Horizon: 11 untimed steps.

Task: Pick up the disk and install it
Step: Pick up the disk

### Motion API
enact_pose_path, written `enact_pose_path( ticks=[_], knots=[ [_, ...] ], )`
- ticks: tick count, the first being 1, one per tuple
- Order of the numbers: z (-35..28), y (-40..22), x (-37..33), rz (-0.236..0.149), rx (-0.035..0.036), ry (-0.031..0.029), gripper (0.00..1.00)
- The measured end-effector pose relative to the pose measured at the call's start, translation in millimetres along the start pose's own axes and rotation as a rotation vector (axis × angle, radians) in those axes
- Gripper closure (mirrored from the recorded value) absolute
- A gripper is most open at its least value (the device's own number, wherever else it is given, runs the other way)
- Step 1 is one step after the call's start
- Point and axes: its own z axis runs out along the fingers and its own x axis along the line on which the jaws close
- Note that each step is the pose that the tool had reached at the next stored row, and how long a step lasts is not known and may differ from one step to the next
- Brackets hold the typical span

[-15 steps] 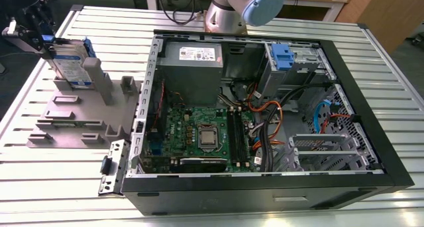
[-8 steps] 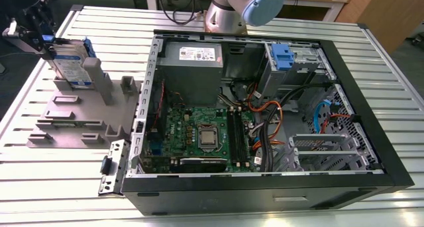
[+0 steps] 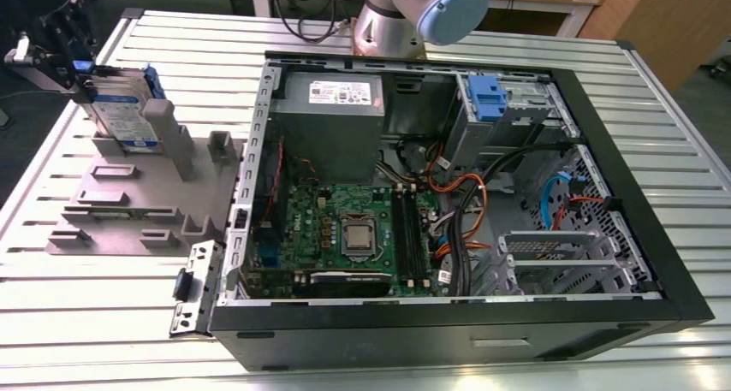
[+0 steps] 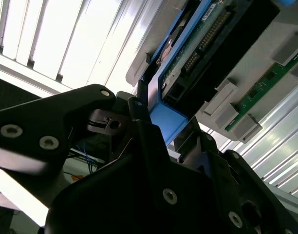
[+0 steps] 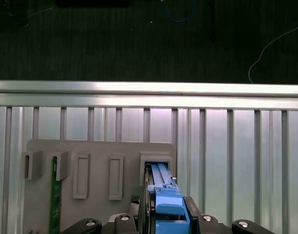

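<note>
1. At the exterior view's left end of the table (image 3: 80, 331), the disk (image 3: 123, 113) stands on edge in a slot at the far end of a grey holder block (image 3: 126, 198).
2. The disk's broad face carries a white-and-blue label. Its print is too small to read.
3. The end effector (image 3: 68, 66) sits at the disk's upper edge. In the first wrist view, its dark fingers (image 5: 192, 214) press against both sides of the blue side rail (image 5: 163, 192), clamped on the disk.
4. In the second wrist view, the disk's circuit-board side and a connector row (image 4: 202, 39) show beyond the fingers, with the disk seated in the holder block.
5. A green circuit board (image 5: 55, 195) stands in another slot of the same block. In the first wrist view, 2 slots lie between it and the disk.
6. An open computer case (image 3: 457, 331) lies on its side on the table, just beside the holder block toward the exterior view's right.
7. Inside the case are:
   - a grey power supply (image 3: 331, 109) with a white sticker, print not legible;
   - a blue drive bracket (image 3: 485, 96) near the far wall;
   - a green motherboard (image 3: 342, 228) toward the near side.
8. The arm (image 3: 400, 14) rises behind the case's far wall.
</note>
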Motion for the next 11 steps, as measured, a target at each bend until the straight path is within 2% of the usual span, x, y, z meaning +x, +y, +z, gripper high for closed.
enact_pose_path(
  ticks=[4,5,11],
  knots=[
    [0.1,0.0,0.0,0.000,0.0000,0.0000,0.55],
    [0.1,0.0,0.0,0.000,0.0001,0.0000,0.62],
    [0.1,0.0,0.0,0.000,0.0000,0.0000,0.63]
  ],
)
